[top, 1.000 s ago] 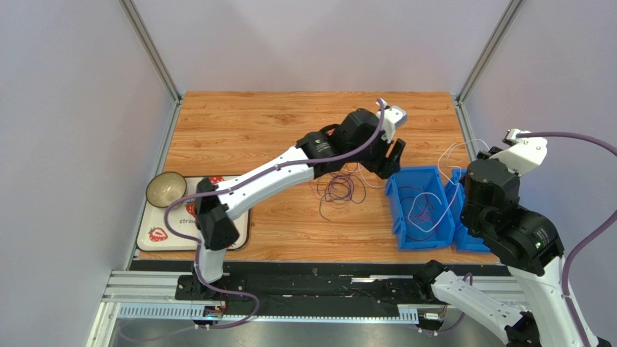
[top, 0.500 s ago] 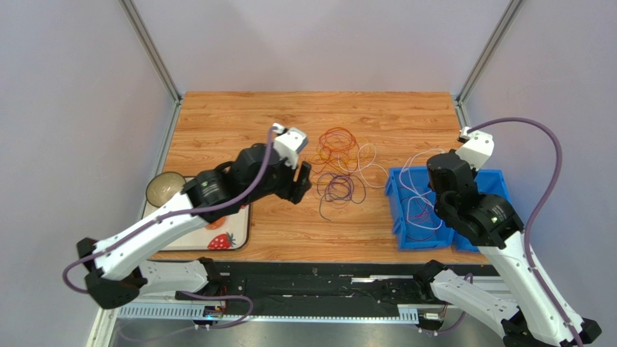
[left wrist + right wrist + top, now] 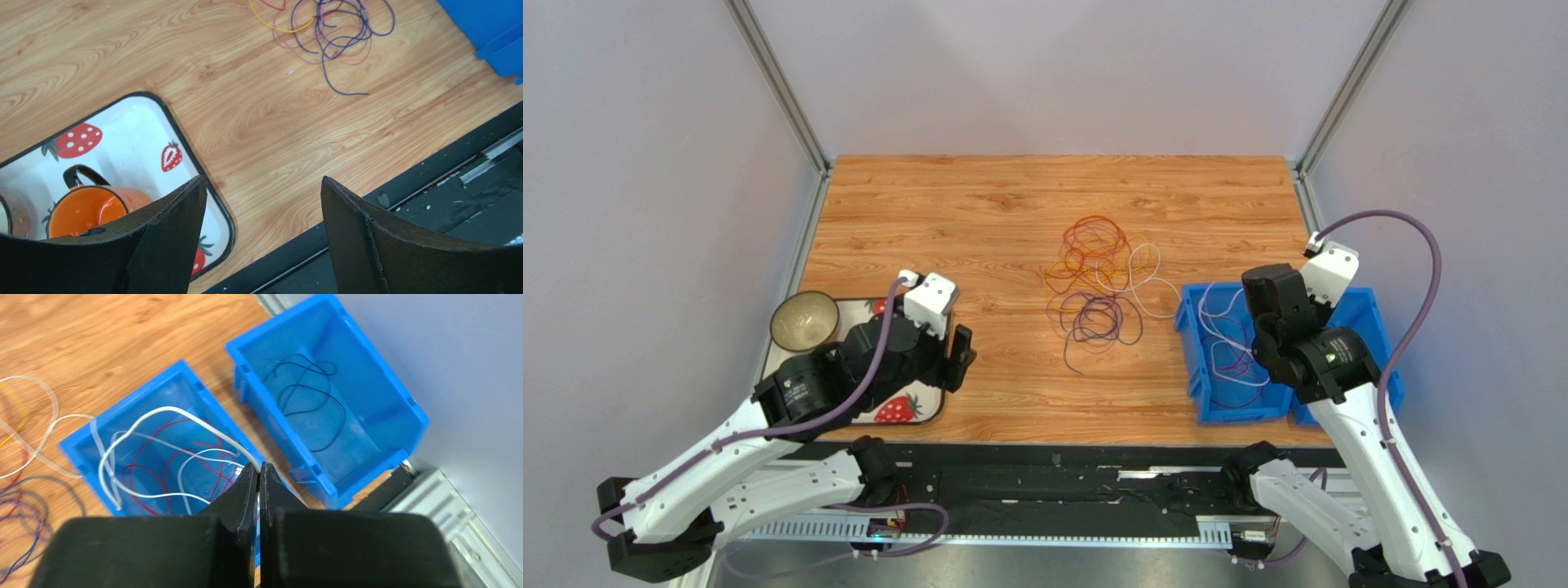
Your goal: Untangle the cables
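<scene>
L: your left gripper (image 3: pixel 264 187) backed off from mid-table, now over tray (image 3: pixel 205 184) edge, fingers apart, empty | MID: cables (image 3: pixel 1093 288) uncovered on table, orange/purple loops still knotted, so work's left | R: right gripper (image 3: pixel 258 468) swung in over blue bin (image 3: pixel 73 441), tips together; white cable (image 3: pixel 161 410) runs to tips, can't tell if pinched.

The left gripper (image 3: pixel 263 184) gapes above the table (image 3: pixel 258 122). An orange mug (image 3: pixel 92 208) sits in the tray (image 3: pixel 184 142) at left. The cables (image 3: pixel 334 30) lie farther right.
</scene>
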